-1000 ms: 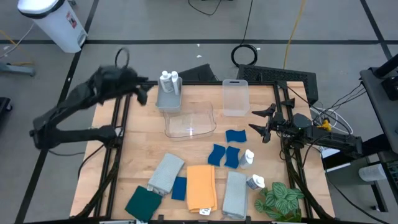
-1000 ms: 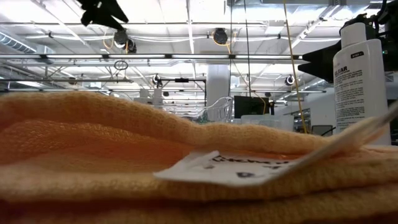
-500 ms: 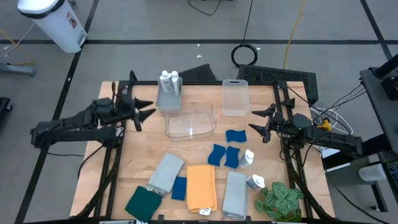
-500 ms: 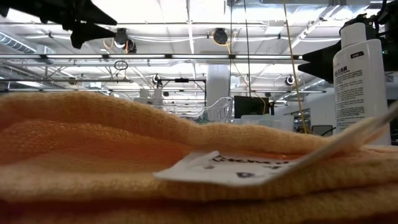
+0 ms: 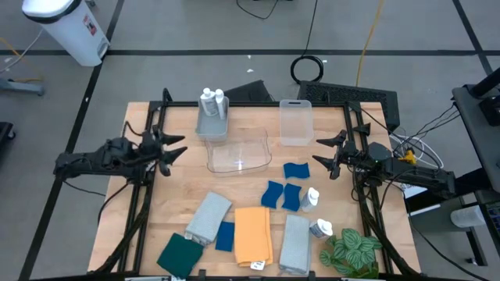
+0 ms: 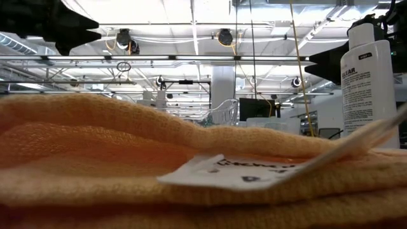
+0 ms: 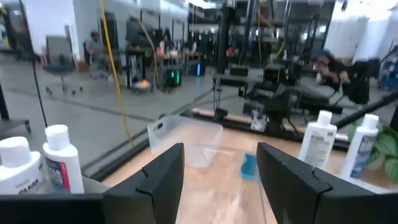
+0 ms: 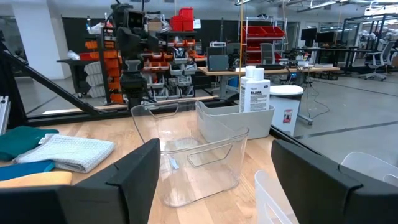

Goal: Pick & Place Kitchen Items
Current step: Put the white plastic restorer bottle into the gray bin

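Between picks, nothing carried. Left gripper (image 5: 173,150) spread, empty, at table's left edge. Right gripper (image 5: 326,154) spread, empty, right side. Two white bottles (image 5: 212,104) sit in grey bin (image 5: 211,128); blue sponges (image 5: 283,190), folded cloths (image 5: 252,233) loose on table. Next, probably: reach nearest sponge, descend, pinch.

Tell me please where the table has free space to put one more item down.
Bare wood lies between the left gripper, the clear bin and the grey cloth. The near edge is crowded: cloths, sponges, bottles, plant.
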Controlling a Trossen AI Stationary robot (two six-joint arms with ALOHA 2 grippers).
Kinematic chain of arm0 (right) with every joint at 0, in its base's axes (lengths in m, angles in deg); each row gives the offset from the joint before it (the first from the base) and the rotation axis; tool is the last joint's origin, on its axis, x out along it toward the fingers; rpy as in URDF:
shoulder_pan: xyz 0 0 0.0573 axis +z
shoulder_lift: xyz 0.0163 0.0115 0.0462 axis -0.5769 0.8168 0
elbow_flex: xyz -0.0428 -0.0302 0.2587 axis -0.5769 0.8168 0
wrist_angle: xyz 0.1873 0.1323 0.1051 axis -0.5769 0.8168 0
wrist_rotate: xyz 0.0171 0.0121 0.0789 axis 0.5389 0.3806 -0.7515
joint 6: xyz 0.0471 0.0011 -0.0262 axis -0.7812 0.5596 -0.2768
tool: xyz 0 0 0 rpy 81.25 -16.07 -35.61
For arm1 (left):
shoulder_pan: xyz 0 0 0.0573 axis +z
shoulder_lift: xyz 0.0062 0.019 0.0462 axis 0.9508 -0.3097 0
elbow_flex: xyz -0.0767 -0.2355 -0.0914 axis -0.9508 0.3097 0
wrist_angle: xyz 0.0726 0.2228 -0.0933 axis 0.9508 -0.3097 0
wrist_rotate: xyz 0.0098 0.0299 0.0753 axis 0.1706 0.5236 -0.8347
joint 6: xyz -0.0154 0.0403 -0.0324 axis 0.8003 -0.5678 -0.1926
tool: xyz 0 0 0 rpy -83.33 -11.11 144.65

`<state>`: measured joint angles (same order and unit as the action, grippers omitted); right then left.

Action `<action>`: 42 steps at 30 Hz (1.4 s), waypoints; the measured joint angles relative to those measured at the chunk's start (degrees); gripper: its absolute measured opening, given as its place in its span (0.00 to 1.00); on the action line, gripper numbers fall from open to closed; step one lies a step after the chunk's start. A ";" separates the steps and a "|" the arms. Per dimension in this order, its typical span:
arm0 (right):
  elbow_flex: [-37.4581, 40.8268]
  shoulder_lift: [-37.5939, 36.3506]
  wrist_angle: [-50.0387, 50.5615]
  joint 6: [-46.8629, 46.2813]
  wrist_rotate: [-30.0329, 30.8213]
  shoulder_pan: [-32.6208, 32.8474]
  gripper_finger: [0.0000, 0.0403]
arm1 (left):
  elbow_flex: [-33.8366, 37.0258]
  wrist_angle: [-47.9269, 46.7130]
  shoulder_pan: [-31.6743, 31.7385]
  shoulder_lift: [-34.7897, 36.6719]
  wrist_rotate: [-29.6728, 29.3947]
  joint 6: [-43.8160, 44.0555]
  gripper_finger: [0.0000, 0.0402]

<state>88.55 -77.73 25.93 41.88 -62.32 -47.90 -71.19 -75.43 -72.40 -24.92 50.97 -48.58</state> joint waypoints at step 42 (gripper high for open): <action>0.02 0.00 -11.18 -13.29 -0.11 0.00 0.69 | 12.91 10.67 0.08 3.03 4.99 0.21 0.52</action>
<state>88.57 -77.73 14.74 28.60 -62.43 -47.90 -58.28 -64.76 -72.32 -21.89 55.96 -48.37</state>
